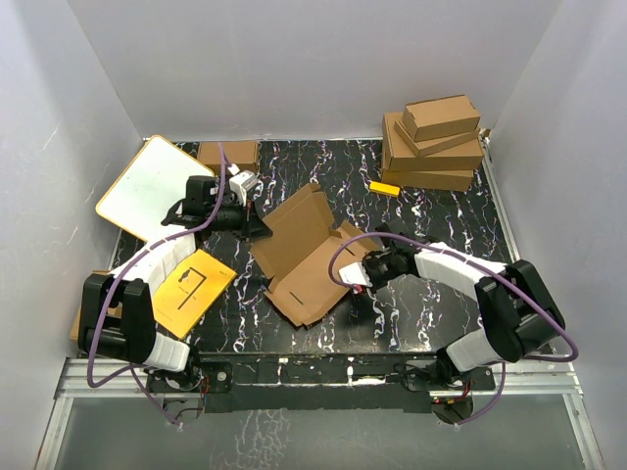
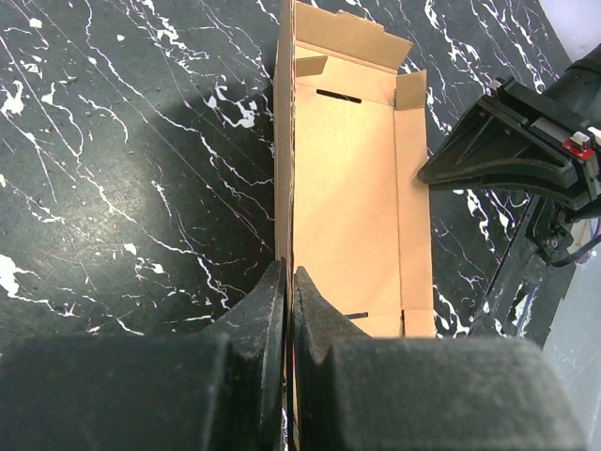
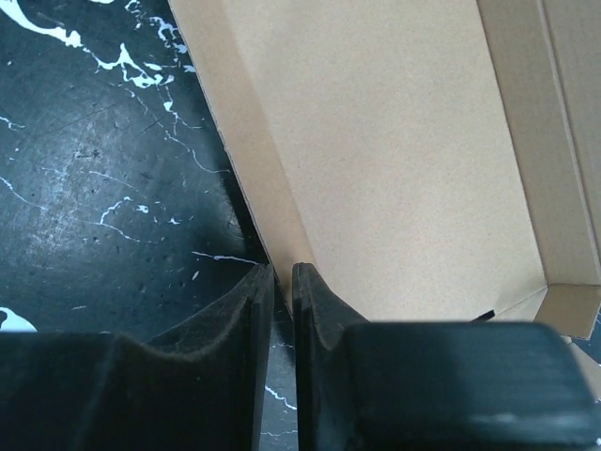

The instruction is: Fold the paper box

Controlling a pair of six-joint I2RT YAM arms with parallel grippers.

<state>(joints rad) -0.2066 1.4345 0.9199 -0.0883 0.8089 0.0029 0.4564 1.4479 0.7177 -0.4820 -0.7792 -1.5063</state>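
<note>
The paper box (image 1: 304, 259) is brown cardboard, half open in the middle of the table, with one long panel raised. My left gripper (image 1: 257, 223) is shut on the raised long wall at the box's far left end. In the left wrist view the jaws (image 2: 289, 282) pinch that wall's edge, and the box's inside (image 2: 352, 188) with its flaps and slits runs away from them. My right gripper (image 1: 355, 274) is shut on the box's right side wall. In the right wrist view its jaws (image 3: 282, 272) hold the wall's edge beside the box floor (image 3: 404, 150).
A stack of brown boxes (image 1: 434, 144) stands at the back right with a small yellow item (image 1: 384, 188) in front of it. A white board with an orange rim (image 1: 147, 188) leans at the left. A yellow card (image 1: 192, 279) lies front left. Another brown box (image 1: 228, 155) sits at the back.
</note>
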